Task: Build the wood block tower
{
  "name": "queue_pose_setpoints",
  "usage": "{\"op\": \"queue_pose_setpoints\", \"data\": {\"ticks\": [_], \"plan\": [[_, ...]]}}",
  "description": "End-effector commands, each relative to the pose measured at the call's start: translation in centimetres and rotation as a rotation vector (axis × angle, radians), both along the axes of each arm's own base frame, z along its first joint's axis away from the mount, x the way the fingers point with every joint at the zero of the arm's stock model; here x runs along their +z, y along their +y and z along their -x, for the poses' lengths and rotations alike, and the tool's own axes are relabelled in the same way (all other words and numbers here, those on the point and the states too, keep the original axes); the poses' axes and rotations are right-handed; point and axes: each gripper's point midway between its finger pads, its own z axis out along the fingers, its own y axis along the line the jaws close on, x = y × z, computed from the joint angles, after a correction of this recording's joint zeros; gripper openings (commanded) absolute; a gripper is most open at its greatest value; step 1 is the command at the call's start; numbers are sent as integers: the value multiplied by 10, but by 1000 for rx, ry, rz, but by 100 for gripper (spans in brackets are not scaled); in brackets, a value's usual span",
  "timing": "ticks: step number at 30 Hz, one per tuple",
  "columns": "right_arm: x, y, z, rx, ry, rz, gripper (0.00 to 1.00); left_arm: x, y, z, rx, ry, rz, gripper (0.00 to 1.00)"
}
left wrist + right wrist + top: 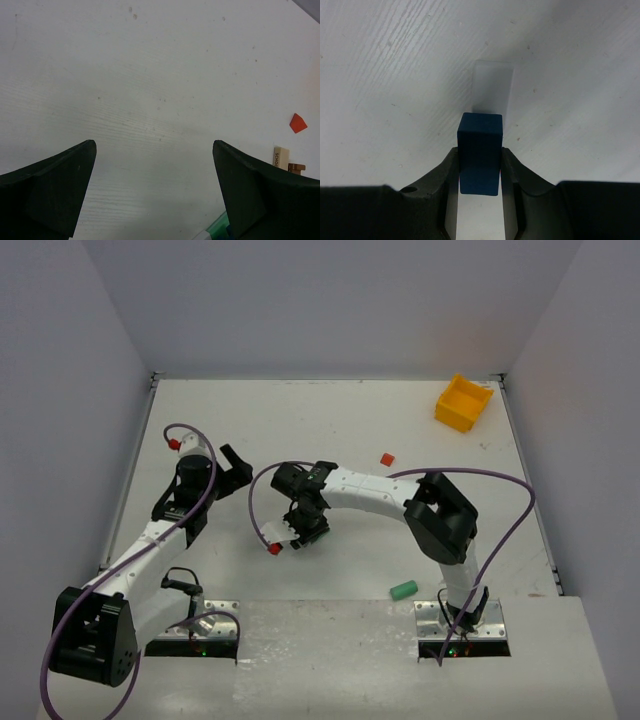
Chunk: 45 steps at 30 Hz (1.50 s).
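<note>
The right claw [480, 156] is pinching a blue block [480, 142] by its flat sides, just above the wood block tower [492, 89] (one white block on the table [380, 75]). The blue block is likely handling light, rigid and slick. The left claw [155, 165] is gaping empty, left of the tower.

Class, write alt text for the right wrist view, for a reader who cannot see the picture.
The right end effector grips a dark blue block upright between its two black fingers. Just beyond and below it, a white block lies flat on the pale, grained table.
</note>
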Motion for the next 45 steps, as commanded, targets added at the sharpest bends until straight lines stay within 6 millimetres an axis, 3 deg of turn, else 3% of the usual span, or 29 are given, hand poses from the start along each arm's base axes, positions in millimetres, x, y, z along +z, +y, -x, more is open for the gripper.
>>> {"op": "queue_pose_setpoints", "data": {"ticks": [1, 12, 16, 25, 45], "plan": [[9, 15, -8, -9, -27, -39, 25, 11, -6, -6, -14, -54, 16, 100], [8, 20, -11, -20, -34, -48, 27, 10, -10, -7, -37, -51, 22, 100], [7, 20, -9, -19, -20, -41, 34, 9, -11, -7, -43, -48, 23, 100], [8, 19, -3, -17, 8, -25, 38, 9, -14, -8, -58, -48, 27, 100], [1, 21, -5, -48, 4, -13, 39, 8, -17, -9, -76, -44, 31, 100]]}}
